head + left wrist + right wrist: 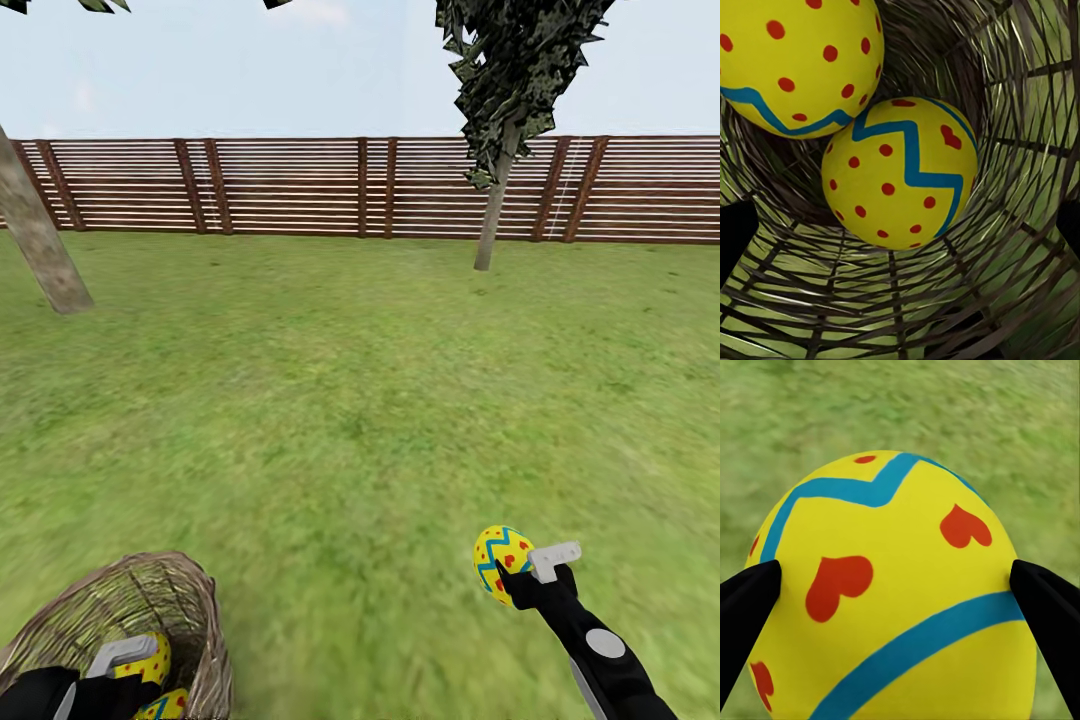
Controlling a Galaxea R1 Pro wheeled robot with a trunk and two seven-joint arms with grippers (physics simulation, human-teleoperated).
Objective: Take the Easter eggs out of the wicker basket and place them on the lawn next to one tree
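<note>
Egg [500, 562] sitting clamped in the jaws of the right gripper [512, 578], held up off the lawn [360, 400] at the lower right of the head view. Yellow shell [900, 592] with teal zigzag and red hearts pressing against both black fingertips [746, 607], one on each flank, grass blurring behind. Jaws closing only as far as the egg's width allows.

Basket [185, 610] resting on the grass at the lower left, well apart from the held egg. Two more eggs lying inside it, touching each other: one [900, 172] near the middle of the woven bottom, the other [795, 64] beside it. Left gripper [130, 665] reaching down into the basket, both eggs lying ahead of its jaws, between the dark tips [735, 232] but not pinched. Jaws standing spread, gripping nothing.

Slanted pale trunk [40, 240] rising at far left, slim tree [495, 210] standing further right, slatted fence [300, 185] running behind.
</note>
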